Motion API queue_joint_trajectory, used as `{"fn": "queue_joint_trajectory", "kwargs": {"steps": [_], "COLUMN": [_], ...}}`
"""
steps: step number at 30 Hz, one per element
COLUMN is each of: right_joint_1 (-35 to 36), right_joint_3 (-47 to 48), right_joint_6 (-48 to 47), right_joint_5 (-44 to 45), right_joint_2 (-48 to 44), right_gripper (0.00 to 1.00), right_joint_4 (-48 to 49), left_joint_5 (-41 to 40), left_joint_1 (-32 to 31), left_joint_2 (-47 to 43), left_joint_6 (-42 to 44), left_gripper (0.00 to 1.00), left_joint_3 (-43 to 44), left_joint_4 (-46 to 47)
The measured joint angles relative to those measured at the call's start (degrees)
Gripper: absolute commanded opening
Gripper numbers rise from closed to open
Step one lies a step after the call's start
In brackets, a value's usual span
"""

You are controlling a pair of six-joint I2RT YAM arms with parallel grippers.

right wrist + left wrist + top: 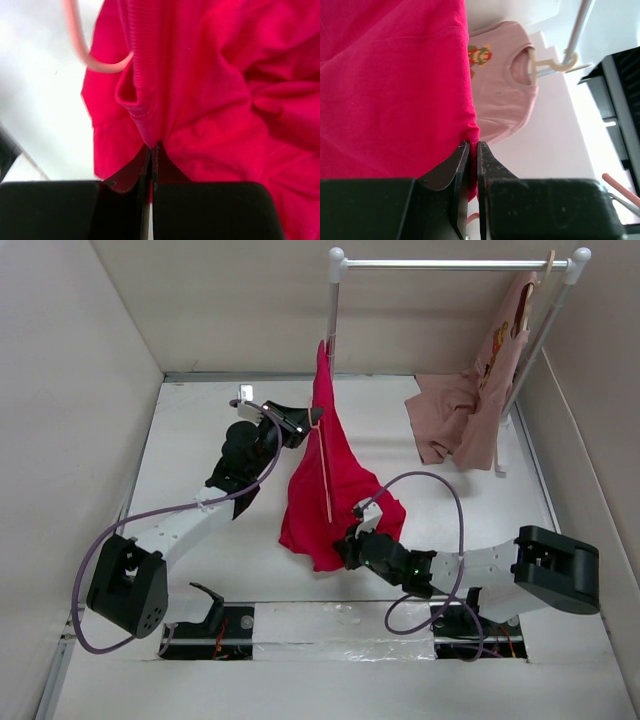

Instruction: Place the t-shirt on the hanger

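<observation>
The crimson-red t-shirt (330,475) hangs bunched in mid-air between my two arms, its top near the rack's left post. The salmon-pink wire hanger (325,475) runs down its front as a thin line. A curved piece of the hanger (95,62) shows in the right wrist view beside the ribbed collar. My left gripper (312,420) is shut on the t-shirt's upper edge (472,137). My right gripper (350,540) is shut on a fold of the t-shirt (152,142) at its collar.
A white clothes rack (450,262) stands at the back right, with a dusty pink printed shirt (480,400) hanging on a pale tan hanger (552,62). Walls close in on the left, back and right. A taped strip runs along the near table edge (330,625).
</observation>
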Motion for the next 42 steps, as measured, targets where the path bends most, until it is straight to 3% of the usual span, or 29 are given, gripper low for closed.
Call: {"fn": "queue_joint_trajectory", "kwargs": {"steps": [13, 21, 31, 42], "right_joint_1": [0.83, 7.02, 9.44, 12.02], "right_joint_3": [7.41, 6.78, 5.86, 14.32], "right_joint_6": [1.11, 0.70, -0.24, -3.50], "right_joint_5": [9.31, 10.73, 8.04, 9.05], "right_joint_2": [8.61, 3.74, -1.09, -16.46], "right_gripper": [0.00, 0.00, 0.00, 0.00], "right_joint_4": [-3.50, -3.76, -3.82, -25.05], "left_joint_5": [5.62, 0.52, -2.64, -4.66], "left_joint_1": [2.08, 2.16, 1.40, 0.15], "left_joint_2": [1.33, 2.38, 6.19, 4.37], "left_joint_6": [-7.04, -8.22, -8.81, -2.82], "left_gripper": [0.00, 0.00, 0.00, 0.00], "left_joint_3": [2.71, -0.07, -2.27, -8.39], "left_joint_4": [-0.46, 5.20, 13.75, 18.51]}}
